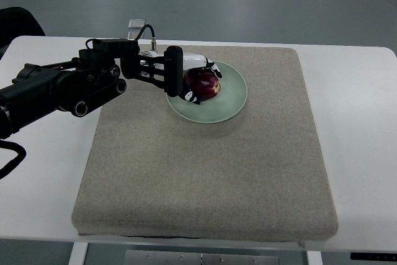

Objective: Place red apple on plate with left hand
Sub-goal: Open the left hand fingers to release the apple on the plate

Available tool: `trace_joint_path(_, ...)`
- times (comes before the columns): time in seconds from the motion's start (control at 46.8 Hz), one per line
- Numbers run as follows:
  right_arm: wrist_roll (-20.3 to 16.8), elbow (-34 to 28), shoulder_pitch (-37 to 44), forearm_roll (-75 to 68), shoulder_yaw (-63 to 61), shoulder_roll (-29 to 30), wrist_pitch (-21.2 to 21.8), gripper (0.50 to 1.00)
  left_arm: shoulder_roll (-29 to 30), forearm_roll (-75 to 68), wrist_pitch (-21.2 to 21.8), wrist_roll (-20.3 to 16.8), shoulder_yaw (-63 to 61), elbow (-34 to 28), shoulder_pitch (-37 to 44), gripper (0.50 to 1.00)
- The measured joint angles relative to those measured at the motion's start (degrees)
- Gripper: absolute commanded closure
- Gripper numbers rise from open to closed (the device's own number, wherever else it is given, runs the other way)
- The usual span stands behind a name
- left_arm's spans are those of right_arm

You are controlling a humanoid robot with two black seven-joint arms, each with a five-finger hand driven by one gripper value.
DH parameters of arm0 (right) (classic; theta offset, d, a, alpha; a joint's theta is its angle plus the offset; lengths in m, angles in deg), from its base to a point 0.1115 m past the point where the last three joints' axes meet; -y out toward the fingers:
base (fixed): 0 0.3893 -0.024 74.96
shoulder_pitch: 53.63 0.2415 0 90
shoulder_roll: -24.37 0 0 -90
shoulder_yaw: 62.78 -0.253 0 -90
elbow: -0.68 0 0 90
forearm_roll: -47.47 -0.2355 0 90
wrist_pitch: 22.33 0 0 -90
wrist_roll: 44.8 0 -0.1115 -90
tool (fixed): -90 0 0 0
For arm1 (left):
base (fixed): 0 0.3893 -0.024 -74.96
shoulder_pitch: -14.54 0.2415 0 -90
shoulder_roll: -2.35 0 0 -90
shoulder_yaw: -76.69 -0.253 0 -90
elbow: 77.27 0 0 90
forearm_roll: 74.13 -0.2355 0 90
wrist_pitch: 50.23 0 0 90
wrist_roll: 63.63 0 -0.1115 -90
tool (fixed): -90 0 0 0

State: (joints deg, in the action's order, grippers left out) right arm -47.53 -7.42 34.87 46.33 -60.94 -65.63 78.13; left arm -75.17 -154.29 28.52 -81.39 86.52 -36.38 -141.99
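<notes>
The left hand [193,77] sits over the plate's left half with its white and black fingers [200,61] curled around the red apple [206,83], gripping it. The apple lies inside that grasp, at about three o'clock from the palm, and over the plate's inner surface; whether it touches the plate cannot be told. One apple shows, and one pale green plate [231,100], which extends from the hand toward three and five o'clock. The black left arm [62,88] runs back from the hand toward nine o'clock to the picture's left edge. The plate rests on one grey-beige mat [205,172], in its upper middle part. The mat lies on one white table [366,122].
</notes>
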Motion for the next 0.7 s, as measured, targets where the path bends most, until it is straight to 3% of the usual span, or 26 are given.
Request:
trace_joint_path(0.085, 0.0, 0.0, 0.0, 0.0, 0.0, 0.0, 0.0, 0.568, 0.0, 0.0, 0.0, 0.0, -0.1, 0.0, 0.0, 0.549)
trace_joint_path(0.449, 0.0, 0.0, 0.0, 0.0, 0.0, 0.0, 0.0, 0.570, 0.1, 0.4, 0.0, -0.1, 0.2, -2.0, 0.0, 0.544)
trace_joint_path(0.619, 0.0, 0.0, 0.0, 0.0, 0.0, 0.0, 0.0, 0.570, 0.1, 0.8, 0.2, -0.5, 0.2, -6.9, 0.0, 0.542)
trace_joint_path(0.705, 0.0, 0.0, 0.0, 0.0, 0.0, 0.0, 0.0, 0.570, 0.1, 1.1, 2.2, -0.7, 0.2, -9.7, 0.0, 0.508)
